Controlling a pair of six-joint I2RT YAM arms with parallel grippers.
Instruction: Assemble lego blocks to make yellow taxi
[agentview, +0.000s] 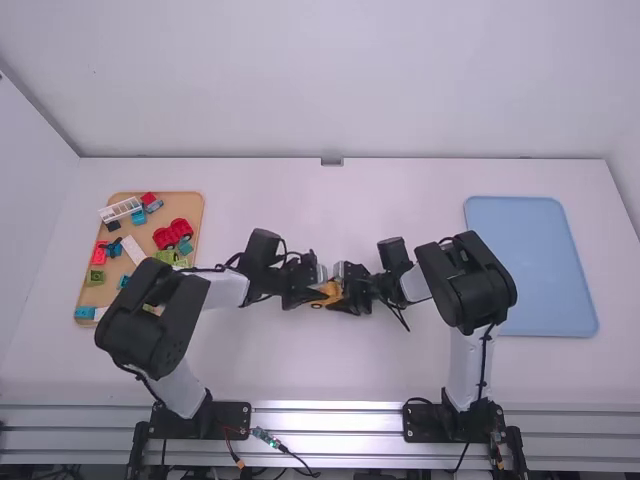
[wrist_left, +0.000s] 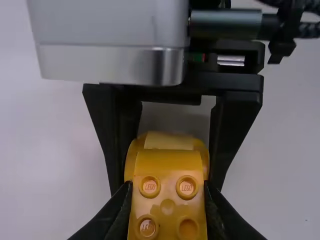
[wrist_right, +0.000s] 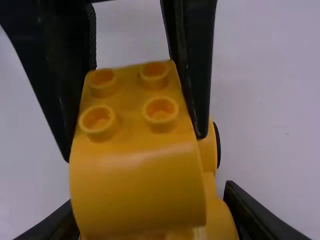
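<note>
Yellow plastic is seen in two pieces between the arms, over the middle of the surface (agentview: 330, 370): one curved block (wrist_right: 135, 175) with four studs, one wheeled body (wrist_right: 220, 220). The block is clamped by the left pincer (agentview: 316, 295), the body by the right pincer (agentview: 343, 291); both are partly hidden by fingers. One tan tray (agentview: 190, 205) of assorted bricks (agentview: 172, 234) and one blue tray (agentview: 530, 265) are set at opposite sides.

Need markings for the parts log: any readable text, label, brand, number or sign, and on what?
Yellow block: maker's lettering on three studs; brand name not transcribed.
Its fourth stud: no lettering legible.
Loose blocks: any print too small to read.
No readable numbers or signs.
</note>
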